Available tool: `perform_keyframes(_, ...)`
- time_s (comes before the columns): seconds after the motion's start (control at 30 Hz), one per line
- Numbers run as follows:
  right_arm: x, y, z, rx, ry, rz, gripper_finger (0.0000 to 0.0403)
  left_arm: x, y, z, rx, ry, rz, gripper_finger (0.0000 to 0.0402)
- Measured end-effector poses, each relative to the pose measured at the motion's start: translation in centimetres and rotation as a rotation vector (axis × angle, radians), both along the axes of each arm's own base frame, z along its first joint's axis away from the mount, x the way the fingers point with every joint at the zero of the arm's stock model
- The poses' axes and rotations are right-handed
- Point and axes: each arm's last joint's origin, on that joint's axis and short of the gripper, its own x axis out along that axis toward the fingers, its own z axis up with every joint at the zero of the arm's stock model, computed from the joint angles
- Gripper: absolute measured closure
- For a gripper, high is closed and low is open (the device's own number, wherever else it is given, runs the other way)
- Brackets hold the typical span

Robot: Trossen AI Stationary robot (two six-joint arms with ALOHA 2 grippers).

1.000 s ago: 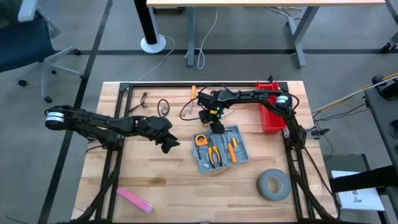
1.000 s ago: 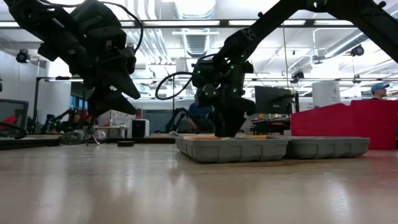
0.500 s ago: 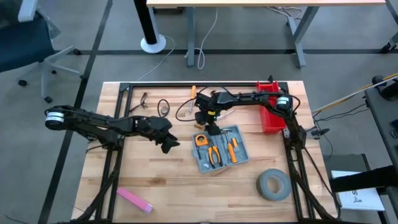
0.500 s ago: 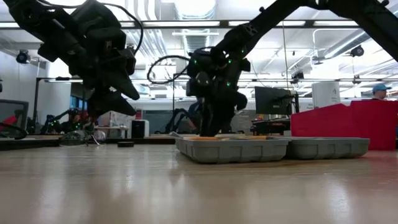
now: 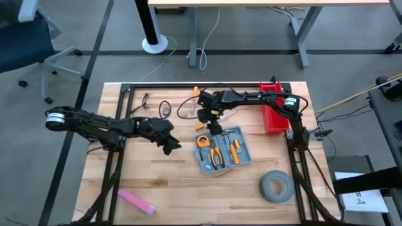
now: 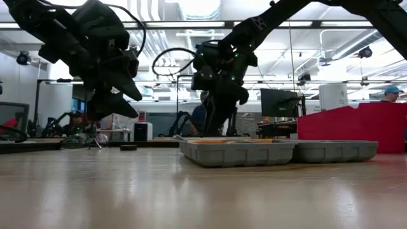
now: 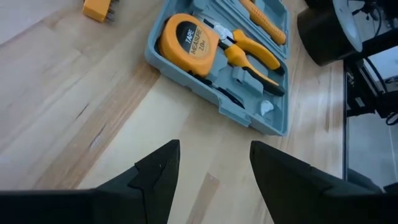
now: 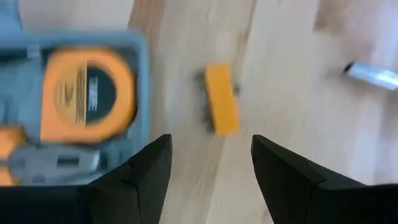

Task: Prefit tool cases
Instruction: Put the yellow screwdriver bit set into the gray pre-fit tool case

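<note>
Wooden counter (image 5: 157,182), black frame along its far edge.

Red bin (image 5: 273,116) at the far right corner, beside the right arm's base.

Tool case (image 5: 221,149), blue-grey, lies open and flat near the counter's middle, slightly right. Inside sit an orange tape measure (image 7: 185,45), orange-handled pliers (image 7: 252,56) and another orange-handled tool, each in its recess.

Grey tape roll (image 5: 276,186) near the front right, well apart from the case.

Pink flat piece (image 5: 136,201) near the front left edge.

Left gripper (image 5: 171,145) hangs above bare wood left of the case, fingers apart, holding nothing; nothing lies between it and the case.

Right gripper (image 5: 214,129) hovers just past the case's far edge, above the tape-measure end, fingers apart and empty.

Small orange block (image 8: 222,107) lies on the wood just beside the case's far edge, under the right gripper.

Cables and small bits lie along the far side, too small to tell.
</note>
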Motion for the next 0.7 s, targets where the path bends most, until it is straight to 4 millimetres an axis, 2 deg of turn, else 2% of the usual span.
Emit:
perform_keyframes(0.13, 0.6, 0.4, -0.1, 0.018, -0.033, -0.024, 0.0204, 0.0, 0.0, 0.0, -0.01, 0.001, 0.008, 0.0198)
perform_keyframes(0.37, 1.6, 2.7, 0.0, -0.04, -0.065, 0.047, 0.0204, 0.0, 0.0, 0.0, -0.015, -0.003, 0.012, 0.0198)
perform_keyframes(0.47, 1.8, 2.4, 0.0, -0.08, -0.079, 0.029, 0.0204, 0.0, 0.0, 0.0, -0.015, -0.003, 0.011, 0.0198)
perform_keyframes(0.7, 1.8, 1.5, -1.5, -0.041, -0.037, -0.049, 0.0204, 0.0, -0.1, 0.0, -0.018, -0.002, 0.008, 0.0198)
